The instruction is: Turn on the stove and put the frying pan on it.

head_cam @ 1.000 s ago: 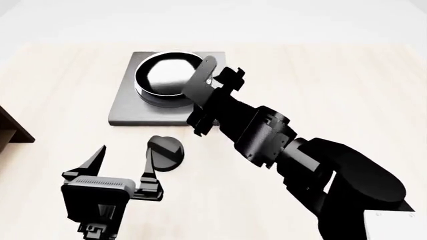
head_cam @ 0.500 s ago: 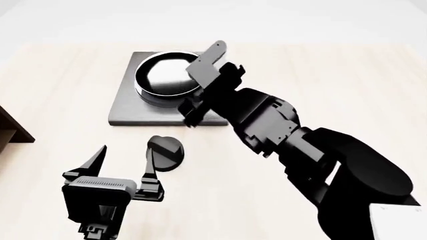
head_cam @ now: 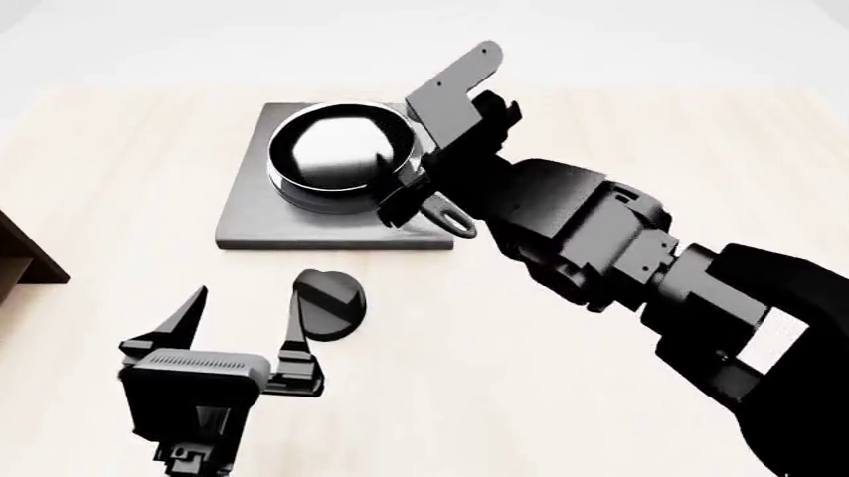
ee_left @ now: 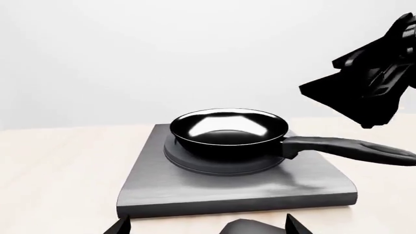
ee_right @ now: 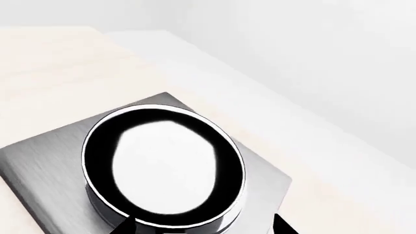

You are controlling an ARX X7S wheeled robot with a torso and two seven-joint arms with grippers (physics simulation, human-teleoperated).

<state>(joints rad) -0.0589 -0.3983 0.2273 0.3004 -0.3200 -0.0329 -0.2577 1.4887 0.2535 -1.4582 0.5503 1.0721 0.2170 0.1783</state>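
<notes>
The frying pan (head_cam: 342, 154) sits on the burner of the grey stove plate (head_cam: 253, 221), its handle (head_cam: 444, 214) pointing right with the loop end over the plate's corner. The pan also shows in the left wrist view (ee_left: 227, 129) and the right wrist view (ee_right: 162, 168). My right gripper (head_cam: 427, 134) hangs open and empty above the pan's right side, clear of the handle. The black knob (head_cam: 329, 303) lies on the table in front of the plate. My left gripper (head_cam: 250, 303) is open, just left of the knob, which also shows in the left wrist view (ee_left: 254, 228).
A brown wooden shelf corner (head_cam: 24, 253) juts in at the left edge. The pale wooden table (head_cam: 637, 149) ends at a white wall behind the stove. The right arm (ee_left: 367, 83) hangs above the pan handle in the left wrist view.
My right gripper has risen up and back from the pan handle, and the handle's loop end now shows. The pan stays on the stove. The left arm has not moved.
</notes>
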